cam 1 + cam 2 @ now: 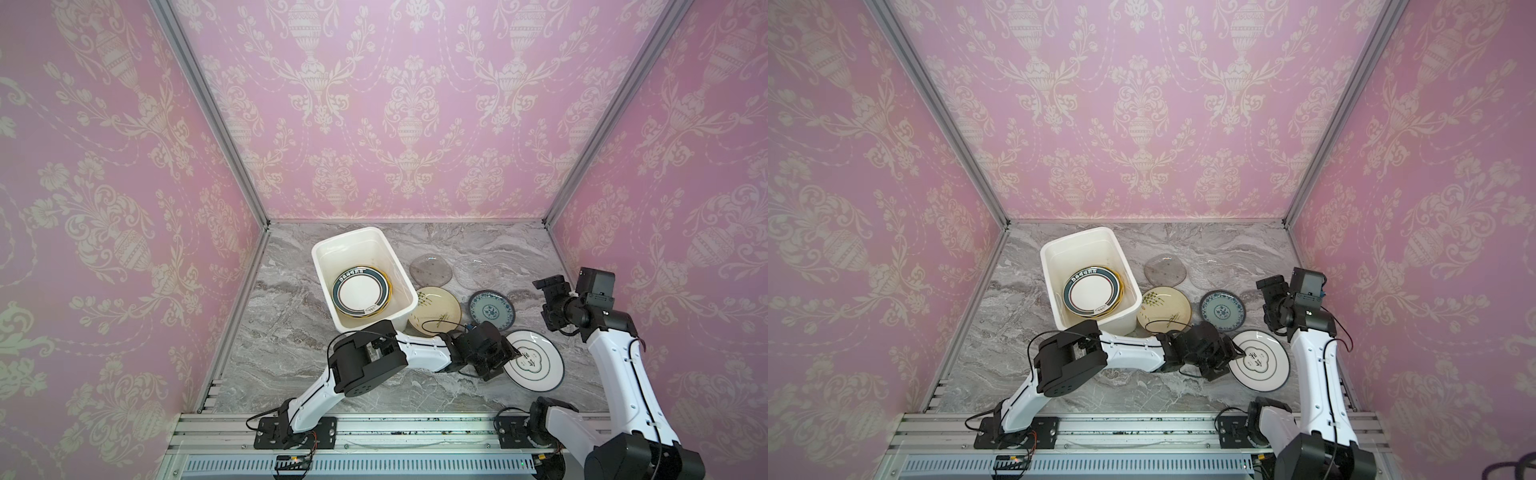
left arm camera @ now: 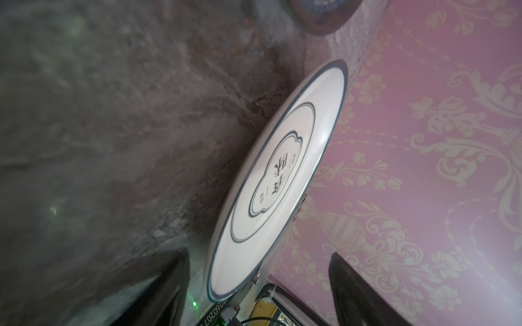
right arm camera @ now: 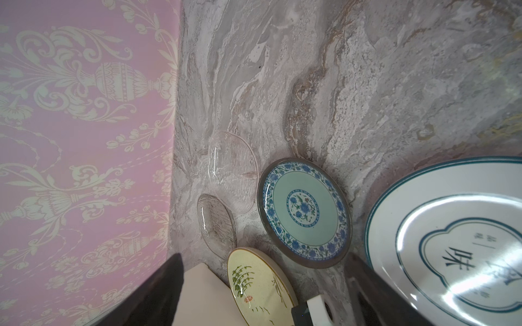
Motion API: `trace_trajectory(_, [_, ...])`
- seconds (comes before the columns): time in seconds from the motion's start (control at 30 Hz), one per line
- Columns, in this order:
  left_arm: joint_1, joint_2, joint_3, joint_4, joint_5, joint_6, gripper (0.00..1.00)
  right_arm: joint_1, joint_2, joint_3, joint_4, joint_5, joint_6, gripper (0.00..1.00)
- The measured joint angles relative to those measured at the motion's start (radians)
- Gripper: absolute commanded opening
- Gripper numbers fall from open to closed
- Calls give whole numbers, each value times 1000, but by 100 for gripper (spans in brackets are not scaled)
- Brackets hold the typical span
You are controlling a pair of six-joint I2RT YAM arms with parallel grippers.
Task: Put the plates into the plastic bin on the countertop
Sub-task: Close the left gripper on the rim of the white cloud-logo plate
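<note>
Left pincer [image 1: 507,365] reaches across the middle to the white dark-rimmed plate [image 1: 535,361] at the right front of the bench [image 1: 332,382]. From the left wrist view I note its fingers [image 2: 158,285] standing apart, released, one to each side of the plate's near rim. Both are clear of it as far as I can tell. That plate lies on the bench, well apart from the plastic bin [image 1: 353,249], which stands toward the back left.

Inside the bin I record a stack of plates, topped by a dark-banded plate [image 1: 360,296] with yellow rims showing beneath it. Just beside the bin's right wall lies the cream plate with green sprigs [image 1: 436,309]. Next to that lies the blue-patterned plate [image 1: 491,311]. Behind these two lie a grey glass plate [image 1: 431,270] and a clear glass plate [image 1: 473,270], side by side.

Right pincer [image 3: 262,259] hangs above the bench's right side, jaws wide, grasping nothing.
</note>
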Motion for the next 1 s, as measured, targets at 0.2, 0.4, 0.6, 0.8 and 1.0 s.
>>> trace_trajectory(0.2, [0, 20, 0, 23, 0, -21, 57, 0, 2, -13, 6, -5, 4, 89])
trace_trajectory(0.4, [1, 37, -3, 34, 0, -42, 32, 0, 2, -35, 6, -5, 14, 89])
trace_trajectory(0.6, [1, 45, -10, 41, 0, -50, 17, 0, 1, -47, 7, -12, 22, 89])
trace_trajectory(0.8, [1, 47, -11, 46, 0, -49, 10, 0, -6, -63, -4, -12, 25, 89])
trace_trajectory(1.0, [2, 47, -11, 79, 4, -47, 0, 0, -29, -58, -127, 8, 17, 90])
